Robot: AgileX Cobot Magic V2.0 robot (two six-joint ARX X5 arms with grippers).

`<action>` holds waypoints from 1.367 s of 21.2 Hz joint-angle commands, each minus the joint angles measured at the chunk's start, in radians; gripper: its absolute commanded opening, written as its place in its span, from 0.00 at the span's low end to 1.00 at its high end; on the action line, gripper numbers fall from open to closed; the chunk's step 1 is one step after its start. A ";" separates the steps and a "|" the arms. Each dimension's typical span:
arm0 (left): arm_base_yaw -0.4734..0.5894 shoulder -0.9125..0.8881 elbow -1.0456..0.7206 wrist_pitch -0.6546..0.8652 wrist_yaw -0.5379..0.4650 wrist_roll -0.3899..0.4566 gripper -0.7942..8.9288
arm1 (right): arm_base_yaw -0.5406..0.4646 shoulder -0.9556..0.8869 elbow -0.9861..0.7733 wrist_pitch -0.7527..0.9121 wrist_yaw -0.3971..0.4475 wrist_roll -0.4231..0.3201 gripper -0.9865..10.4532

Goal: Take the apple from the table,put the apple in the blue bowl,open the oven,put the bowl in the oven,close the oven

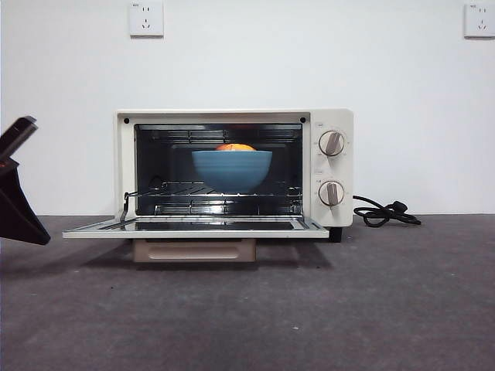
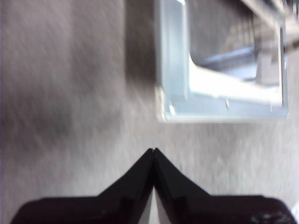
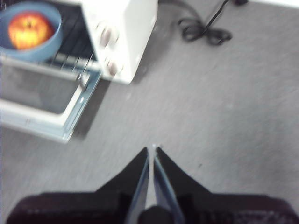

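Observation:
The cream-white oven [image 1: 332, 124] stands open, its glass door [image 1: 193, 226] folded down flat. On the wire rack inside sits the blue bowl [image 1: 232, 170], and the top of the red-yellow apple [image 1: 235, 147] shows over its rim. From the right wrist view I look down on the apple [image 3: 29, 30] lying in the bowl [image 3: 52, 39]. My left gripper [image 2: 153, 150] is shut and empty above the table [image 2: 70, 93], just off a corner of the lowered door [image 2: 219, 109]. The right gripper [image 3: 153, 148] hangs shut and empty over bare table to the right of the oven [image 3: 126, 28].
The black power cord [image 1: 383, 212] lies coiled on the table to the right of the oven. The beige bar handle [image 1: 193, 250] hangs under the door's front edge. The left arm [image 1: 15, 209] shows dark at the left edge. Two wall sockets sit high on the white wall.

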 commanded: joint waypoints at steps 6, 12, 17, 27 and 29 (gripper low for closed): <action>-0.009 0.084 -0.005 0.124 -0.005 -0.186 0.07 | -0.021 0.005 -0.014 0.049 -0.060 0.004 0.11; -0.040 0.088 -0.005 0.168 -0.008 -0.237 0.07 | -0.021 0.004 -0.014 0.045 -0.092 0.005 0.11; -0.057 0.116 -0.004 0.214 -0.012 -0.269 0.07 | -0.021 0.004 -0.014 0.037 -0.101 0.014 0.11; -0.057 0.116 -0.003 0.383 0.131 -0.433 0.07 | -0.021 0.004 -0.014 0.022 -0.103 0.019 0.11; -0.056 0.116 -0.002 0.450 0.161 -0.495 0.07 | -0.021 0.004 -0.014 0.022 -0.123 0.020 0.11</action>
